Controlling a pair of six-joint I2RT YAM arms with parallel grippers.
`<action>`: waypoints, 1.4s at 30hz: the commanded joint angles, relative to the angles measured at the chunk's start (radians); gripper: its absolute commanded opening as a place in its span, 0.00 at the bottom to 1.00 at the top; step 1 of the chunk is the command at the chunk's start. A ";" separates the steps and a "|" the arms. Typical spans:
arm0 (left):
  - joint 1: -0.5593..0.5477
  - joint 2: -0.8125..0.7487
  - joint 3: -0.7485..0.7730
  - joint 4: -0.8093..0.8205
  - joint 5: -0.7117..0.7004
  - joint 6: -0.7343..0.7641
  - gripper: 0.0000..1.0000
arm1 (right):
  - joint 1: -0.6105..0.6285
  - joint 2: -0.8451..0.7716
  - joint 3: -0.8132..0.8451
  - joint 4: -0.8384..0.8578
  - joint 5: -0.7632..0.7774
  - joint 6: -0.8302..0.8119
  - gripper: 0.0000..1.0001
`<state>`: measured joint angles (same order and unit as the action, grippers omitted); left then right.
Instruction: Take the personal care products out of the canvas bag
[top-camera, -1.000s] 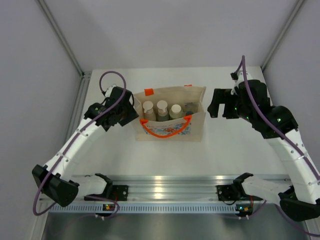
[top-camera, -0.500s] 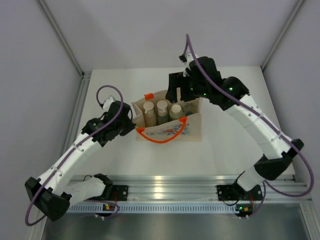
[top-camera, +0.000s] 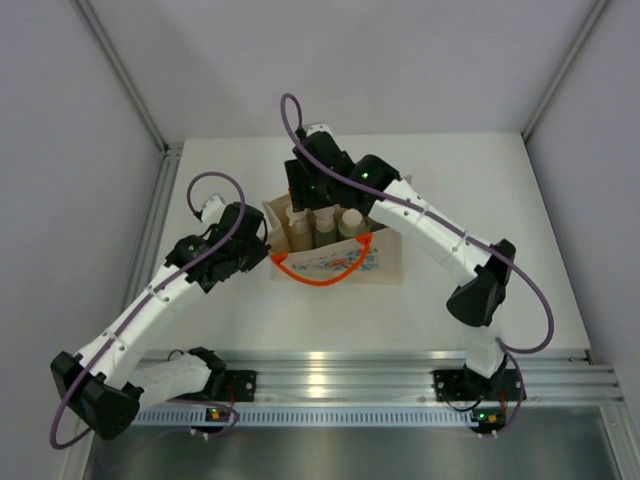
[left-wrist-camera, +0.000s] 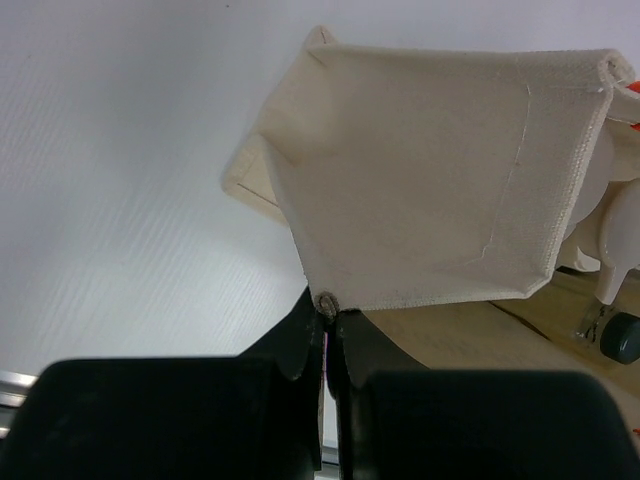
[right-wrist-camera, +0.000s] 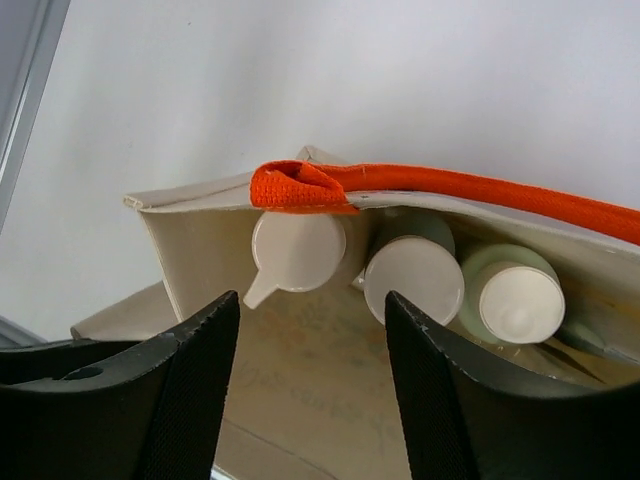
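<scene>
The beige canvas bag with orange handles stands mid-table, open at the top. Three bottles with pale caps stand inside in a row: tan, grey-green and sage. A small clear container with a black cap is also inside. My left gripper is shut on the bag's left top edge, and the bag's side wall fills the left wrist view. My right gripper hovers open over the bag's left end, its jaws wide apart above the tan and grey-green caps, touching nothing.
The white table is walled by grey panels left, right and back. A metal rail runs along the near edge. The right arm's elbow reaches across the table right of the bag.
My right arm has swung from the right side of the table leftward to over the bag's left end. My left gripper has stayed at the bag's left edge, which shifted slightly.
</scene>
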<state>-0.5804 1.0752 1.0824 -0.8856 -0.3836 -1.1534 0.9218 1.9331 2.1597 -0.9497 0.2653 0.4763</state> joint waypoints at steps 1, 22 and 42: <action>0.005 0.005 0.028 -0.036 -0.061 -0.014 0.00 | 0.045 0.043 0.071 0.015 0.098 0.033 0.61; 0.005 0.011 0.050 -0.033 -0.008 -0.005 0.00 | 0.081 0.236 0.152 0.015 0.241 0.013 0.63; 0.005 0.012 0.057 -0.033 -0.009 -0.003 0.00 | 0.089 0.251 0.112 0.017 0.206 0.036 0.58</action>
<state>-0.5804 1.0889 1.1091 -0.9054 -0.3748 -1.1645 0.9882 2.1632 2.2608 -0.9501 0.4644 0.4988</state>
